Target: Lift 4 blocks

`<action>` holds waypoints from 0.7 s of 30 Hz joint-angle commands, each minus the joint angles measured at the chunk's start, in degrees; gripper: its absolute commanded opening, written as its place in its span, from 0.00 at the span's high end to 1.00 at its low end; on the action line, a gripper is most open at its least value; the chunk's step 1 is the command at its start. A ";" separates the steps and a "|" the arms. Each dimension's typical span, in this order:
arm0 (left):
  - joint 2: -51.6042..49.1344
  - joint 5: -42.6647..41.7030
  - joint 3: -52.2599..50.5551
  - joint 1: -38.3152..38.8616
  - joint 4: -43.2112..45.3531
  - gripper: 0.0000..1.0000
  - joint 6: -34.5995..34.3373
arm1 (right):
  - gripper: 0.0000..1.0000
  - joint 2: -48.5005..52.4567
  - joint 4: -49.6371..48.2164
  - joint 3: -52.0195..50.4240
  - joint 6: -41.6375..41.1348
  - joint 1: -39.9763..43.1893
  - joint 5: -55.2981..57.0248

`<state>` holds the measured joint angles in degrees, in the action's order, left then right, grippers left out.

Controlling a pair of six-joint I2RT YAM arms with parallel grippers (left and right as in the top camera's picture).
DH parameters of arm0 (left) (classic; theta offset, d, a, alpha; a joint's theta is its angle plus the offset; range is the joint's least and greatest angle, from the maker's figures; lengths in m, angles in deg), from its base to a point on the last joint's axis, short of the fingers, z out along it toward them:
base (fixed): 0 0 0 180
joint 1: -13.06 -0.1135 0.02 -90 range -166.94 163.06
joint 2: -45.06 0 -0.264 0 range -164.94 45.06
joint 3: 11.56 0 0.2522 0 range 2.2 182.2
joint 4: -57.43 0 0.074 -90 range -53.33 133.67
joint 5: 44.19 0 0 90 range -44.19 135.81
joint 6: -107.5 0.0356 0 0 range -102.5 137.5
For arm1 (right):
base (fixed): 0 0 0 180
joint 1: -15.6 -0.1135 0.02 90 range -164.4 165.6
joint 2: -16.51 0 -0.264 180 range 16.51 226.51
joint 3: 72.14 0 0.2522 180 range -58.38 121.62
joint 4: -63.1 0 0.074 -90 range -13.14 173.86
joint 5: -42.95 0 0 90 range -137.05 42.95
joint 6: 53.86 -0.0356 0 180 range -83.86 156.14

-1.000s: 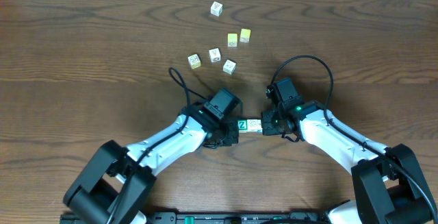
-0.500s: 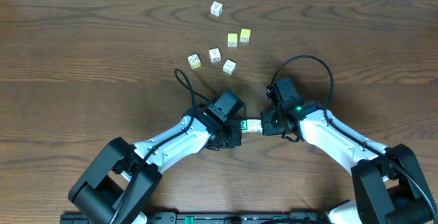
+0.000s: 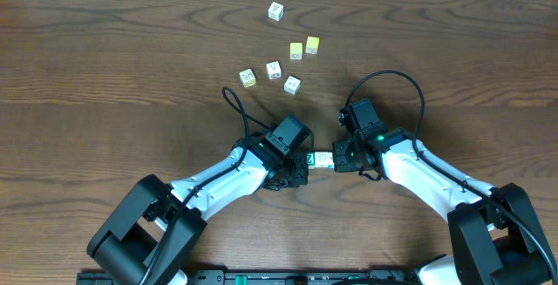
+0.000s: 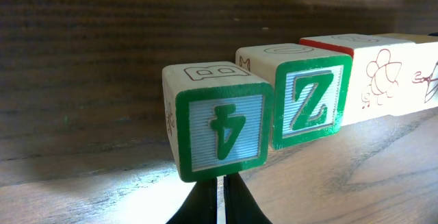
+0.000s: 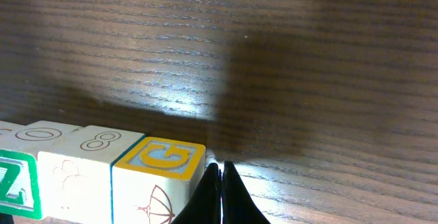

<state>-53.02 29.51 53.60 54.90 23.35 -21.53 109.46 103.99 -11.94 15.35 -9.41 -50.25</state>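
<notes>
Four blocks in one straight row, end to end, near the middle of a dark wooden table. Squeezed lengthwise between two arms meeting tip to tip.

At the left end, left gripper, fingers closed fully together with nothing between them, tips pressed against a white block with a green mark like a 4. Next along and touching it, green Z block, then a white block with a reddish insect drawing.

At the right end, a white block topped with a yellow G, touched by right gripper, fingers likewise closed and empty.

Unclear whether raised off the wood or resting on it.

Well apart, toward the far edge, two yellow cubes and four pale cubes, loosely scattered.
</notes>
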 commanded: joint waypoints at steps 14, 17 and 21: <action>-0.50 2.49 -0.72 -0.02 0.28 0.93 -0.26 | 0.99 0.46 -0.11 -0.07 -0.15 0.28 0.37; -0.50 2.49 -0.72 -0.02 0.83 0.93 -0.26 | 0.99 0.46 -0.11 -0.07 -0.15 0.28 0.37; -0.50 2.47 -0.72 -0.02 1.53 0.93 -0.26 | 0.99 0.46 -0.11 -0.07 -0.15 0.28 0.37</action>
<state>-53.02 31.15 53.60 54.90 24.69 -21.53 109.46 103.99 -11.97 15.37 -9.41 -50.25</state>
